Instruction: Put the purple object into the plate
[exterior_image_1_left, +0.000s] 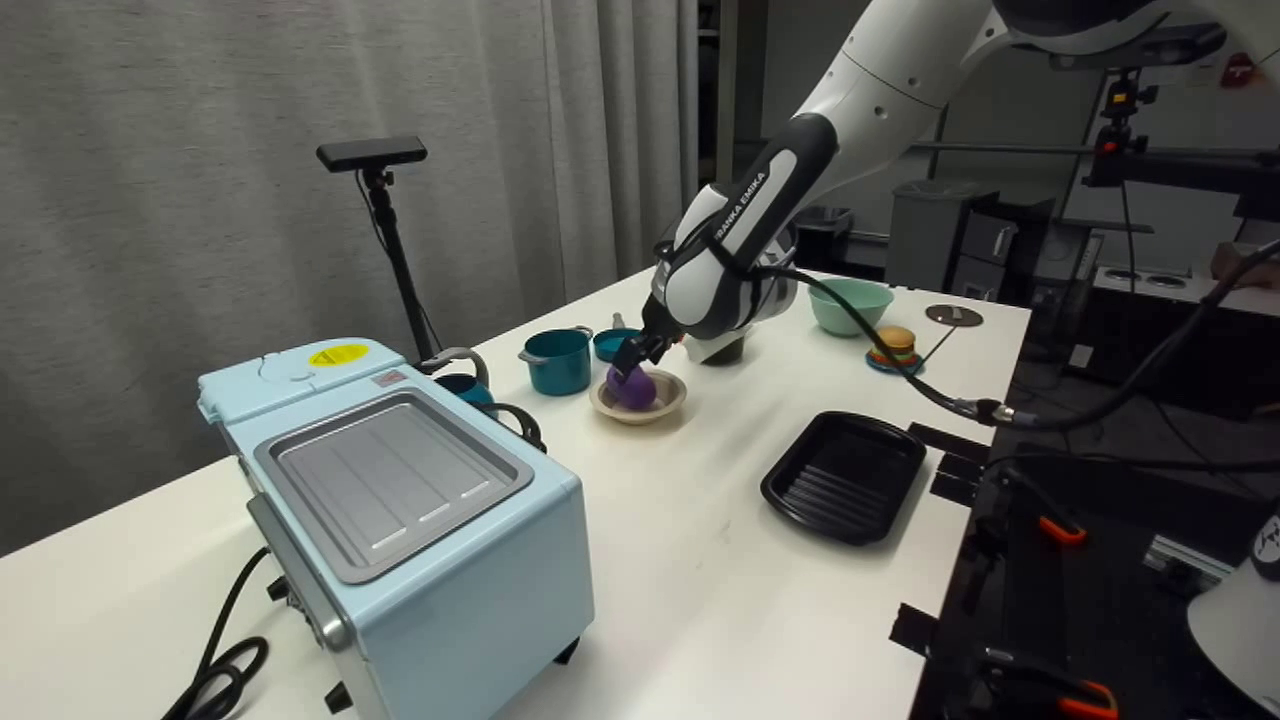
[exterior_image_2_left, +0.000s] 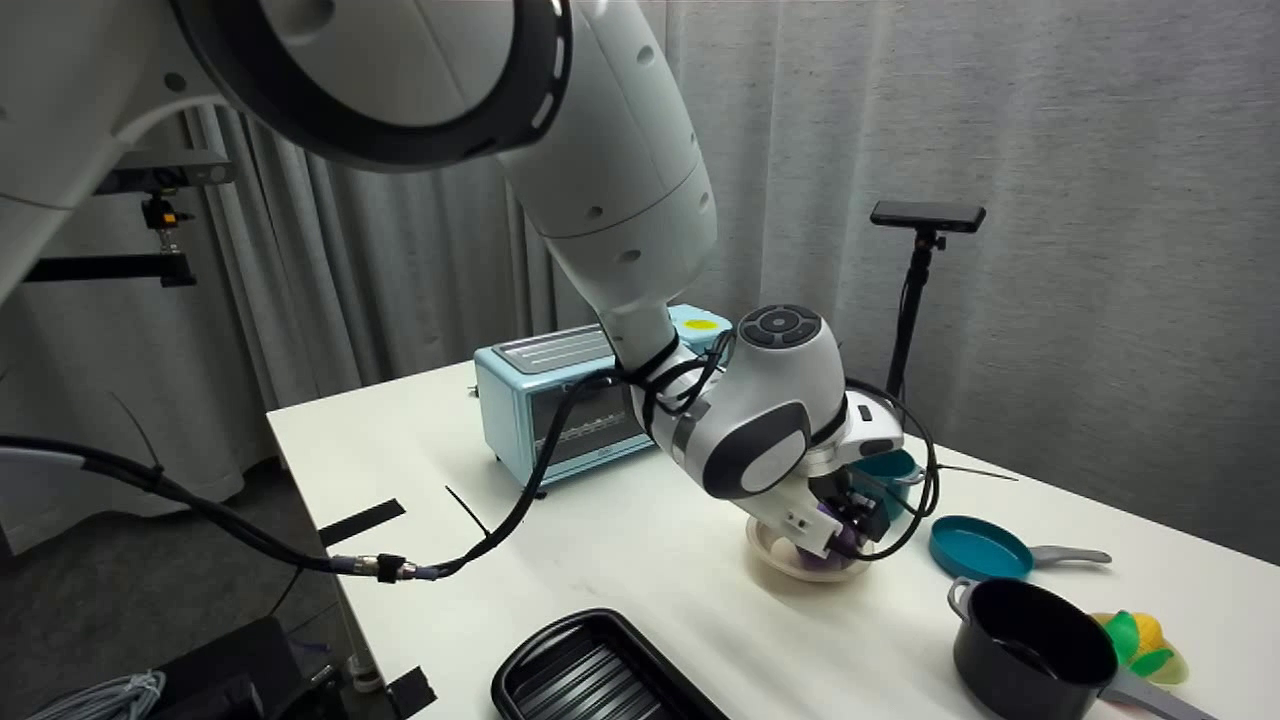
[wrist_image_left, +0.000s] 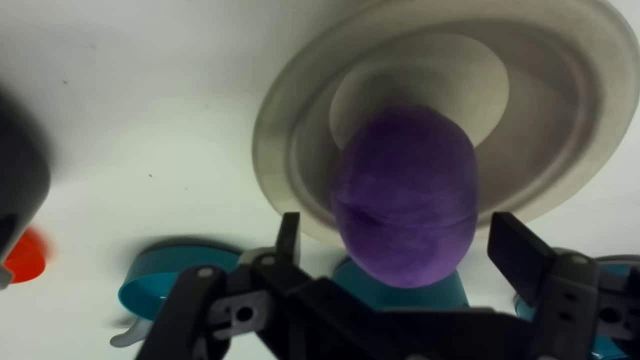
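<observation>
The purple object (wrist_image_left: 407, 200) is a rounded dark-purple lump. It sits inside the cream plate (wrist_image_left: 272, 150), toward the gripper's side in the wrist view. In an exterior view the purple object (exterior_image_1_left: 634, 392) is within the rim of the plate (exterior_image_1_left: 670, 408). In an exterior view the plate (exterior_image_2_left: 765, 565) is partly hidden by the hand. My gripper (wrist_image_left: 396, 220) is open, with one finger on each side of the purple object and a visible gap at both sides. A pale oval shape (wrist_image_left: 450, 75) shows in the plate; I cannot tell whether it is a separate thing.
A teal pot (exterior_image_1_left: 560, 362) and a teal pan (exterior_image_2_left: 980, 547) stand close to the plate. A dark pot (exterior_image_2_left: 1035, 650), a black tray (exterior_image_1_left: 845, 480), a light-blue toaster oven (exterior_image_1_left: 480, 590), a mint bowl (exterior_image_1_left: 850, 308) and a toy burger (exterior_image_1_left: 893, 345) are also on the table.
</observation>
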